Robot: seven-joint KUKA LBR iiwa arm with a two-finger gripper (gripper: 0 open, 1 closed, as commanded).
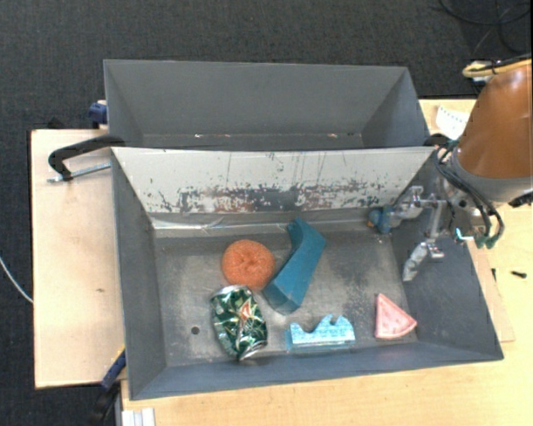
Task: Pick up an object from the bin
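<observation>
My gripper (400, 240) hangs over the right side of the bin, near the right wall, open with nothing between its fingers. One fingertip (383, 218) points toward the middle of the bin, the other (416, 263) toward the front. A pink wedge (393, 318) lies on the floor just in front of the gripper, apart from it. To its left rests a light blue toothed piece (322, 333). A dark blue angled block (297, 263) lies tilted in the middle of the bin, left of the gripper.
An orange round scrubber (247, 262) sits left of the blue block. A crushed green can (239, 320) lies at the front left. The arm with its orange cover reaches in over the right rim.
</observation>
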